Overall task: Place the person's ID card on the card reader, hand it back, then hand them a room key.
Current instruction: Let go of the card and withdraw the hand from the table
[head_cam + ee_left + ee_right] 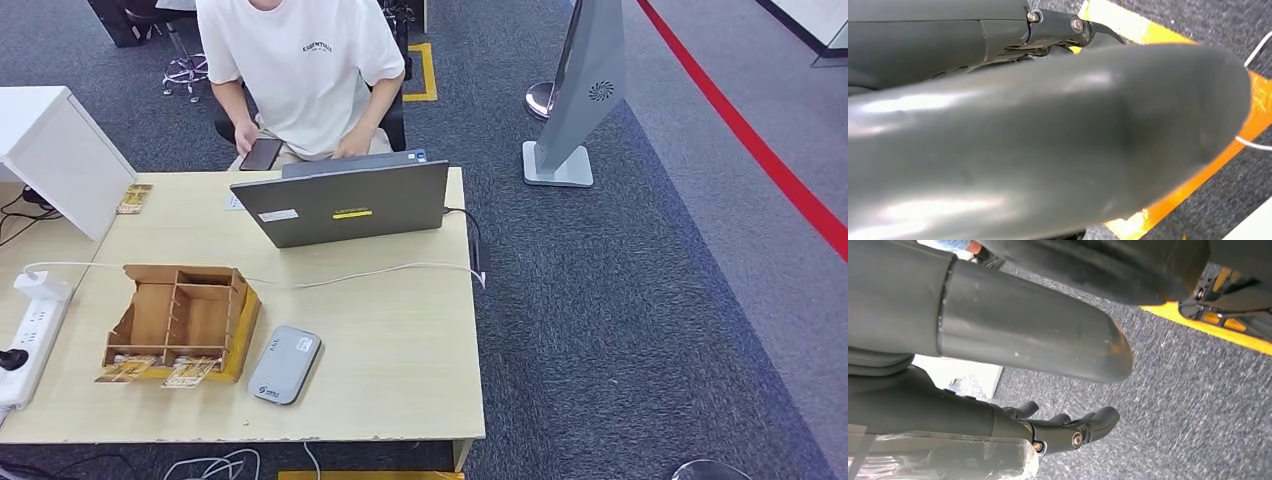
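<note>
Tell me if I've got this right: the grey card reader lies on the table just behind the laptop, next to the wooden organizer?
Not quite. The head view shows the grey card reader in front of the laptop, nearer the robot, right beside the wooden organizer on the table.

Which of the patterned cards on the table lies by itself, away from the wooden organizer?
The card at the table's far left, beside the white box. The other two lie at the wooden organizer's near edge.

Even, bright indoor light in head view; blurred, glare-streaked wrist close-ups.
</note>
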